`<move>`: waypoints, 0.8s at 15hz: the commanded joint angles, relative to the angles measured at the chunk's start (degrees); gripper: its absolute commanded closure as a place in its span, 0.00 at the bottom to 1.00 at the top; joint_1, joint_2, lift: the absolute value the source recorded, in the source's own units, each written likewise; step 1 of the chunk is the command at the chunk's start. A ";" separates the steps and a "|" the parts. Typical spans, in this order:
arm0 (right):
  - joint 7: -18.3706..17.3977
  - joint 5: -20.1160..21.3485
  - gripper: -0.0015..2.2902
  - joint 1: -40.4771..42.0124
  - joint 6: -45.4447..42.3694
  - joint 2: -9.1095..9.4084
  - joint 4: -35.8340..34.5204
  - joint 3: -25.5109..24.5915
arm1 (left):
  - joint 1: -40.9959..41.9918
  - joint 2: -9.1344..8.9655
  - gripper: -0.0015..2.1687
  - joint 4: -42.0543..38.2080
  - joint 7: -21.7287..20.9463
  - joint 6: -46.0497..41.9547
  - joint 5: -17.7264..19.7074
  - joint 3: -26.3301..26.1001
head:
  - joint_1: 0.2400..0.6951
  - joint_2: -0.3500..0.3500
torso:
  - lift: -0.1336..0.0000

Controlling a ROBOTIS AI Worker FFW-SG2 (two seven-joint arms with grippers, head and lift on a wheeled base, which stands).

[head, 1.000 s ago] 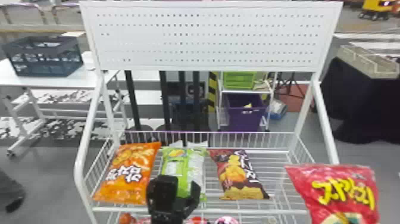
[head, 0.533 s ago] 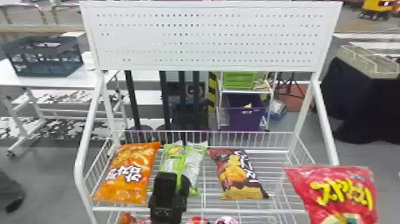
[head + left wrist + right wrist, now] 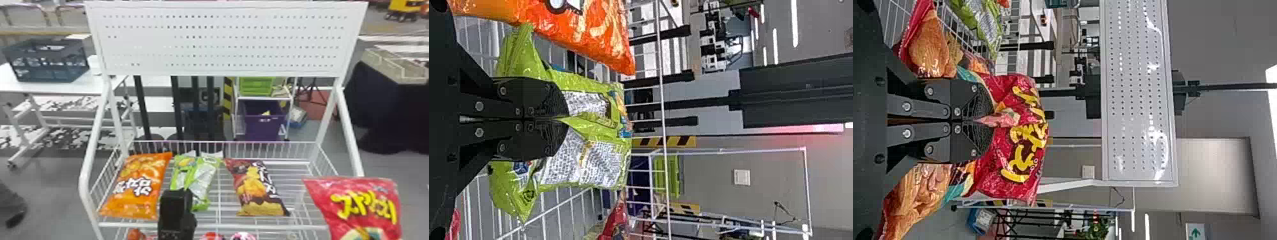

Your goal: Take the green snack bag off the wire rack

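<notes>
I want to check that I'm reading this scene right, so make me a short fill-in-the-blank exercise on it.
The left gripper has its fingers shut on a snack bag coloured ____ and silvery white.
The chip bag in the right gripper has yellow lettering on a ____ ground.
On the wire rack, the packet nearest the left side is ____.
A dark crate stands on a ____ table.
Missing words: green; red; orange; white.

Left hand (image 3: pixel 176 197) clamped closed; right hand (image 3: pixel 987 121) likewise pinched together.
</notes>
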 commanded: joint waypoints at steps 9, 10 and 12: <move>-0.26 0.12 0.93 -0.60 0.00 -0.09 0.52 0.29 | 20.02 7.21 0.82 -30.66 1.47 -0.08 -5.12 12.07 | 0.57 0.50 | 1.00; -0.26 0.12 0.93 -0.69 0.00 -0.18 0.52 0.38 | 23.18 7.74 0.82 -32.95 1.47 -0.79 -5.47 14.62 | 0.57 0.50 | 1.00; -0.26 0.21 0.93 -0.87 0.18 -0.35 0.61 0.64 | 28.98 8.09 0.82 -36.55 1.03 -2.54 -6.09 18.93 | 0.57 0.50 | 1.00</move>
